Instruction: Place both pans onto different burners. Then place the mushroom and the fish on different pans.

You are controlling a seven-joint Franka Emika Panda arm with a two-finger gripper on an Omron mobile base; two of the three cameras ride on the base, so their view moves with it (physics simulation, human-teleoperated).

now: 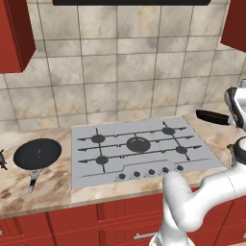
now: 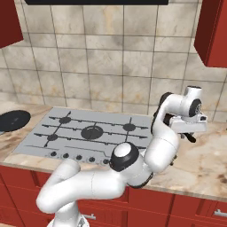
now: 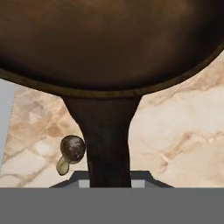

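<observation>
My gripper [image 3: 110,181] is shut on the dark handle of the deep brown pan [image 3: 109,43], whose bowl spreads across the top of the hand view. Beside the handle, on the marble counter, lies the small brown mushroom [image 3: 72,148], wholly in view. In the left base view the brown pan [image 1: 211,116] juts left from my gripper [image 1: 229,119], to the right of the cooktop [image 1: 139,166]. The flat black pan [image 1: 37,153] rests on the counter left of the cooktop, with the fish [image 1: 2,160] at the frame's left edge. The burners [image 1: 139,144] carry nothing.
Red cabinets hang at the upper left [image 1: 14,33] and upper right [image 2: 213,31]. A tiled wall [image 1: 120,72] backs the counter. My own arm [image 2: 164,142] bends over the counter right of the cooktop. Knobs [image 1: 151,172] line the cooktop's front.
</observation>
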